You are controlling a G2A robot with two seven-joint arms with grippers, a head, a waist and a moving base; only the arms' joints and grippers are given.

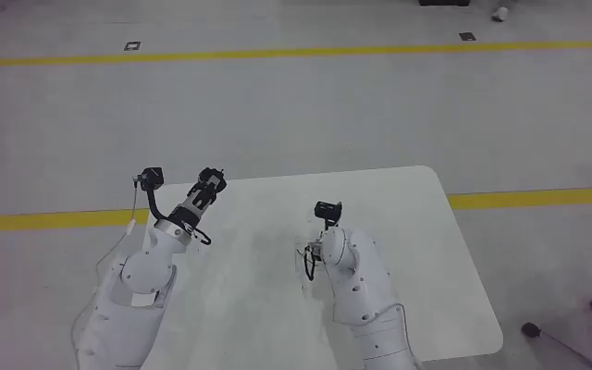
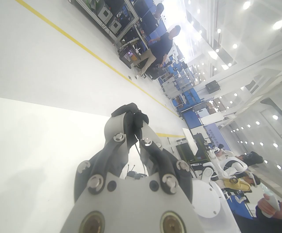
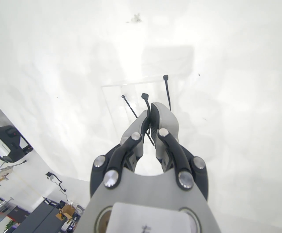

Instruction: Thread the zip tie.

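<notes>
- Your right fingers (image 3: pixel 164 117) are closed on a black zip tie (image 3: pixel 145 97). The strap is pinched between the pads, and its square head stands just past the fingertips.
- Just beyond those fingertips a clear tray (image 3: pixel 105 92) lies on the white bench (image 3: pixel 55 66).
- You have two spare ties in that tray. A thicker tie (image 3: pixel 167 92) lies to one side of the held one, and a thinner tie (image 3: pixel 128 106) lies slanted on the other side, its strap passing behind a finger.
- Farther out on the bench there is a small white scrap (image 3: pixel 136 19), well apart from the tray.
- Your left fingers (image 2: pixel 114 125) are pressed together at their dark-padded tips. A thin dark strand (image 2: pixel 138 152) runs through the gap behind them, but you cannot tell what it is or whether it is gripped.
- From the top view, the left fingers sit at the bench's far left edge and point out over the floor. They are well apart from the right fingers, which are over the middle of the bench.
</notes>
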